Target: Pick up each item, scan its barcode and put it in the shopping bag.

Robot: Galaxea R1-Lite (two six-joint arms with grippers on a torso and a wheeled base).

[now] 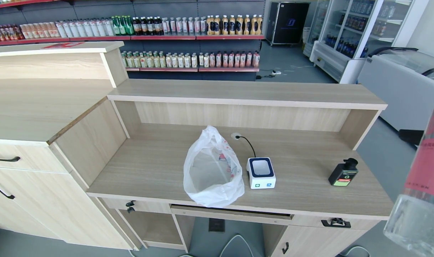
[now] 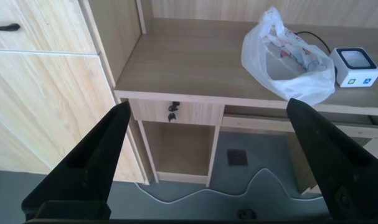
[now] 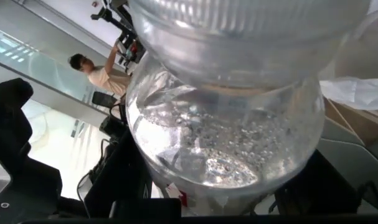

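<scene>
Far left, a little higher than the surface (image 1: 149, 171) and facing the drawers under it: left hand (image 2: 208, 106), fingers spread wide, nothing between them. Near the middle of the surface, close to its front edge: white shopping bag (image 1: 213, 171), standing with the mouth open. Just beside it to the right: scanner (image 1: 261, 172), white with a dark frame, cable (image 1: 248, 142) going back to a hole in the surface. Well apart, further right: black pump bottle (image 1: 343, 173), upright. At the far right, off the surface and raised in the air: clear bottle (image 1: 422, 171) with red label, pinched in the right hand (image 3: 226, 186).
</scene>
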